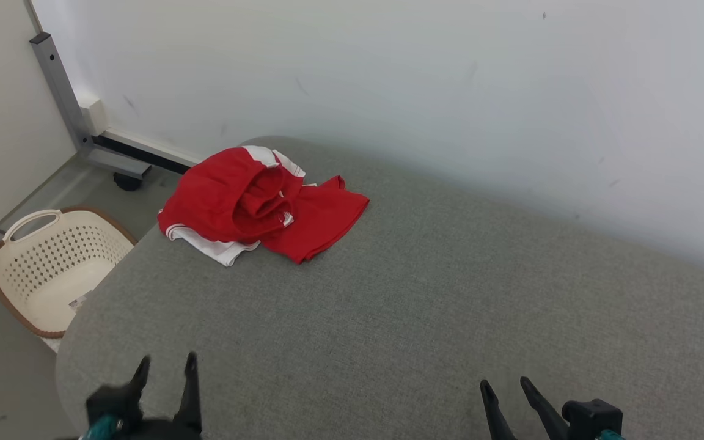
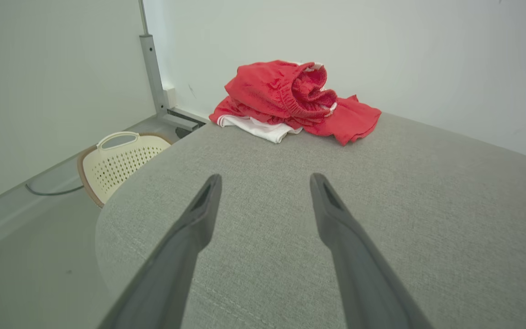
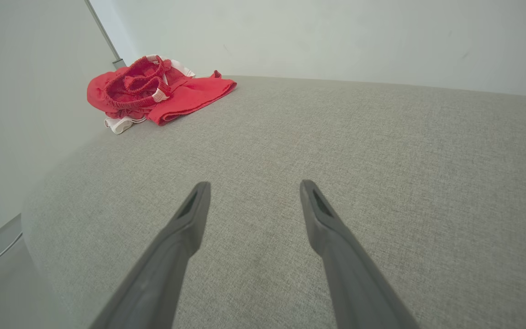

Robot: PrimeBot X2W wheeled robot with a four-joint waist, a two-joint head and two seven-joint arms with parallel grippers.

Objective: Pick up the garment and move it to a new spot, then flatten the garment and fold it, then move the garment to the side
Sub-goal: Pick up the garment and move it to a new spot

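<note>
Grey table (image 1: 450, 293) bears the garment (image 1: 254, 201) (red, crumpled) well beyond left fingers (image 1: 190, 391) and right fingers (image 1: 491, 406), all spread.

Bright, even, diffuse light; soft shadows; wrist views bowed at edges (wide-angle).

Your left gripper (image 1: 167, 357) sits at the lower left of the head view, its two dark fingers (image 1: 191, 391) pointing up that view and set apart. In its own wrist view they rise from the bottom edge in a wide V, tips far from each other. Your right gripper (image 1: 503, 382) sits at the lower right, fingers leaning a little toward the left, likewise parted. Its wrist view shows the same broad gap between the tips. The two grippers are well apart from each other, both low and level.
</note>
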